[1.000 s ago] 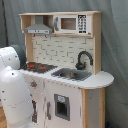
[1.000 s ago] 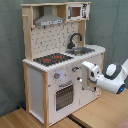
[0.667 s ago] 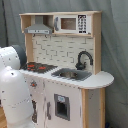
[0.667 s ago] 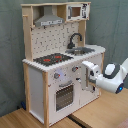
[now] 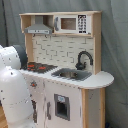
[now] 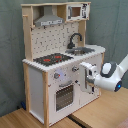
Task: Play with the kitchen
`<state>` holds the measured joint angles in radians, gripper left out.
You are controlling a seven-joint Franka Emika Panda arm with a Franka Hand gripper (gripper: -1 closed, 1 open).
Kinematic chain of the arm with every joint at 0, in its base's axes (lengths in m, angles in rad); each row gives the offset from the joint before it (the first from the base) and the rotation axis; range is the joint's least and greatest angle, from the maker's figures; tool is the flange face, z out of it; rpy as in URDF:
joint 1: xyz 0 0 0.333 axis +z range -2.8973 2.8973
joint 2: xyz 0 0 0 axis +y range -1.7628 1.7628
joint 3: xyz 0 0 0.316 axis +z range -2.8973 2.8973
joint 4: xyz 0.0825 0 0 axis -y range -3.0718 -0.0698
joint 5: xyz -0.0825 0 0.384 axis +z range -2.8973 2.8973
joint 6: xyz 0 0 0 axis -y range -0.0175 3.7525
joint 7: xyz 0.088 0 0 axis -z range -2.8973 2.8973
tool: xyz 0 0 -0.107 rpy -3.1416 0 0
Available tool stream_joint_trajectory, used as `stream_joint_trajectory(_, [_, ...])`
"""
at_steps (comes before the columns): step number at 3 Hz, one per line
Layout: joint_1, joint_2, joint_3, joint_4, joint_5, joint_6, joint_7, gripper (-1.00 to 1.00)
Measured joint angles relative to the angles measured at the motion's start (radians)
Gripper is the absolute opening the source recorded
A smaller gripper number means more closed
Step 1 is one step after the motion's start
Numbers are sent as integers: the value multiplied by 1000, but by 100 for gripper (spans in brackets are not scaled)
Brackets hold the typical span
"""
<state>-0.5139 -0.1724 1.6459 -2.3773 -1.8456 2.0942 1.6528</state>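
The toy kitchen (image 5: 70,95) is white and pale wood and shows in both exterior views. On its counter are the black-red hob (image 6: 52,59), the steel sink (image 6: 82,50) and the black tap (image 6: 74,39). In the second exterior view my gripper (image 6: 84,76) reaches in from the right. It sits close to the kitchen's front panel, beside the knobs (image 6: 75,69) and to the right of the oven door (image 6: 65,96). In the first exterior view only the white arm (image 5: 11,90) shows, at the left, and the gripper is hidden.
A hood (image 5: 39,29) and a microwave shelf (image 5: 75,23) top the pegboard back (image 5: 57,50). The kitchen (image 6: 45,80) stands on a wooden floor (image 6: 95,115) before a grey curtain (image 6: 112,25). The arm's bulk covers the kitchen's lower left front in the first exterior view.
In the second exterior view the gripper has crept a little left and down, closer to the kitchen's front panel. The kitchen itself has not moved.
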Motion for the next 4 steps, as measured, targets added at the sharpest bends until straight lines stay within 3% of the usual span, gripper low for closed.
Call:
stream_joint_trajectory(2, [-144,-17,98,8,-64,88,-22,100])
stream_joint_trajectory(4, [-313,-104,242,60,-80,137,-18,100])
